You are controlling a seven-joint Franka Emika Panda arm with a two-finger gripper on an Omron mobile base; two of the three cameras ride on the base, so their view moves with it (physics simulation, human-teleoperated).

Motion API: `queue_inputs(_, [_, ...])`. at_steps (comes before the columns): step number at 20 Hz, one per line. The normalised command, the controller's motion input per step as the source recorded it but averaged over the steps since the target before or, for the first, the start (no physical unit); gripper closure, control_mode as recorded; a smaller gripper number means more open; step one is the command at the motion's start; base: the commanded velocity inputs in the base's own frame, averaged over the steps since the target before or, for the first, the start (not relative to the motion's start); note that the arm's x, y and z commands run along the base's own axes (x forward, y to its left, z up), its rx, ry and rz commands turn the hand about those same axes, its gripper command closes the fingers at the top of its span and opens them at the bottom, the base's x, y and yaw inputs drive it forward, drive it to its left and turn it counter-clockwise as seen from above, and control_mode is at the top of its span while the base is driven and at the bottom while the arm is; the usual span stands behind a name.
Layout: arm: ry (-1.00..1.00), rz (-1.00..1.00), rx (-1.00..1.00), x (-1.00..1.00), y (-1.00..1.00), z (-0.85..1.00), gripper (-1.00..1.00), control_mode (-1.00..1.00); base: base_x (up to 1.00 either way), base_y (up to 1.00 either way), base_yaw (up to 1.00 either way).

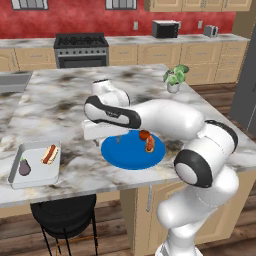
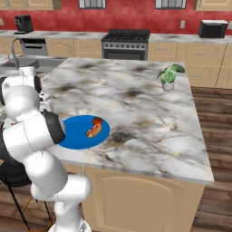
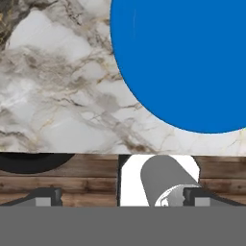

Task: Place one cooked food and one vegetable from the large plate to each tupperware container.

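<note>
Pincer (image 3: pixel 123 197): mine, jaws spread wide, nothing between them, hanging above the counter edge beside the large plate (image 1: pixel 125 154).
Large plate: blue, on the marble island (image 1: pixel 60 105) near its front edge; carries a hot dog (image 1: pixel 149 144) and a small reddish item (image 1: pixel 144 134), too small to identify.
Tupperware container (image 1: pixel 35 172): light grey, well left of the plate; holds a second hot dog (image 1: pixel 49 154) and an eggplant (image 1: pixel 24 167).

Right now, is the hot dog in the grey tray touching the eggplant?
Apart. The left base view shows bare tray floor between the hot dog and eggplant.
</note>
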Motion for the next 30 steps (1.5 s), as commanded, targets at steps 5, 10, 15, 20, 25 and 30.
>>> queue_inputs(5, [0.10,0.00,0.00,0.24,-1.00,-0.12,-1.00,-1.00,0.00,0.00,0.00])
queue_inputs(10, [0.04,0.00,0.00,0.28,-1.00,-0.09,-1.00,-1.00,0.00,0.00,0.00])
queue_inputs(15, [0.04,0.00,-0.02,0.31,-0.80,-0.03,-1.00,-1.00,0.00,0.00,0.00])
queue_inputs(20, [0.01,-0.08,-0.04,0.36,-0.63,-0.11,-1.00,-1.00,0.00,0.00,0.00])
queue_inputs(25, [-0.10,-0.14,-0.03,0.08,-0.21,-0.25,-1.00,-1.00,0.00,0.00,0.00])
queue_inputs(30, [-0.11,-0.17,-0.01,0.04,-0.02,-0.24,-1.00,-1.00,0.00,0.00,0.00])
